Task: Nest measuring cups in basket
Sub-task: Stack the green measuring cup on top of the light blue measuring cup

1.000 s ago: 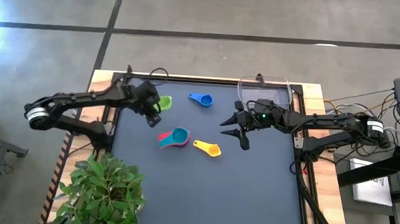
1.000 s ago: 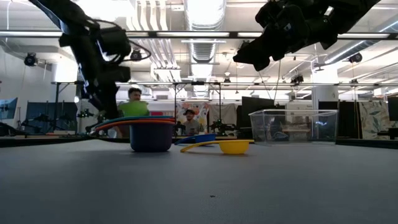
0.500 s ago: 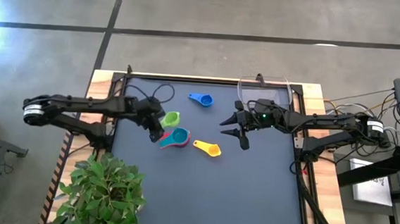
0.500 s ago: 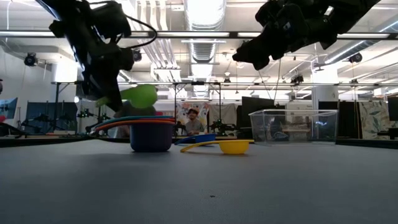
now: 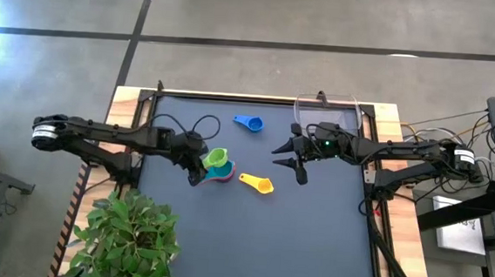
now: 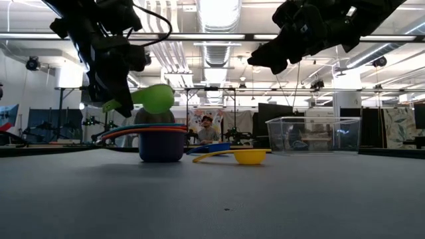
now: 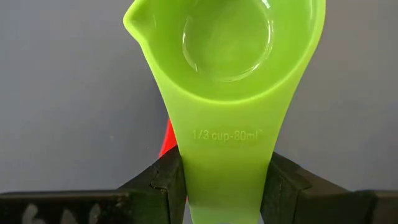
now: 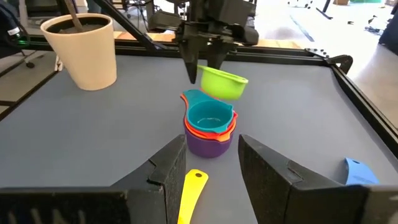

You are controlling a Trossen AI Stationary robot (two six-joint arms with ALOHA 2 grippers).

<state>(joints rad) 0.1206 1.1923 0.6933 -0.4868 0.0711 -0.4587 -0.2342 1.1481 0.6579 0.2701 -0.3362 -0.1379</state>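
High view shows the left gripper over the left part of the mat, its jaws clamped on the flat handle of the green measuring cup. That cup hangs in the air just above a nested stack of cups, clear of it in the low view: teal on top, then orange and red, with purple at the base. Raised lettering on the green handle reads "1/3 cup-80ml" in the left wrist view, where the fingers pinch the handle from both sides.

At about 3 o'clock from the stack, close by, lies the yellow cup, handle toward the stack. The blue cup sits at roughly 1 o'clock from the stack, well apart. The clear basket stands at the mat's 1 o'clock corner, holding no cups.

The right gripper hovers above the mat just at 7 o'clock of the basket, jaws apart and holding nothing. A potted plant stands at the table's 7 o'clock corner.
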